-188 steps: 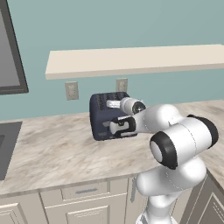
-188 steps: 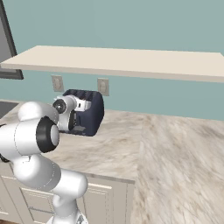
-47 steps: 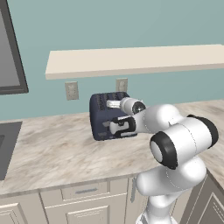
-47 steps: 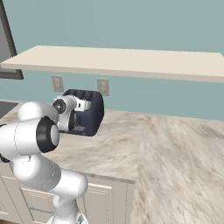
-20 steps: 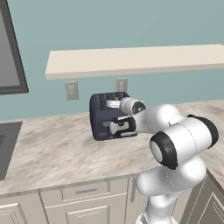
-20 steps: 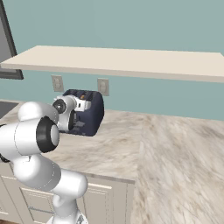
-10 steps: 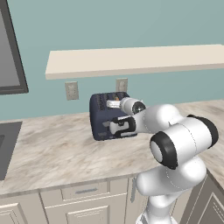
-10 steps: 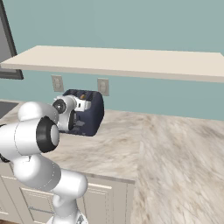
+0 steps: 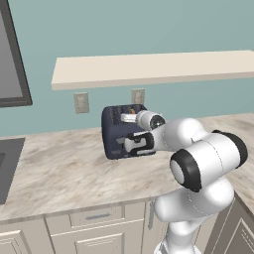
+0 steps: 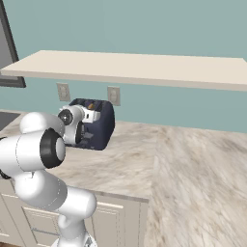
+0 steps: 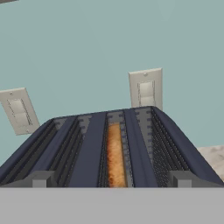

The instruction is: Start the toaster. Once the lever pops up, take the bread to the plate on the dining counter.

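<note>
- The bread sits sunk in a middle slot of the toaster, just ahead of the claw.
- It shows as a golden-brown strip between dark navy walls (edge-on, so its full shape is hidden).
- The claw is against the toaster's front, jaws released, holding nothing.
- Risk: reaching before the slice has risen could jam fingertips against the slot walls, or nudge the toaster back toward the wall outlets.

No writing, brand or number can be read anywhere. The dark navy-blue boxy toaster bears no label (its sides are plain). The two pale rectangular wall outlet plates are blank too.
</note>
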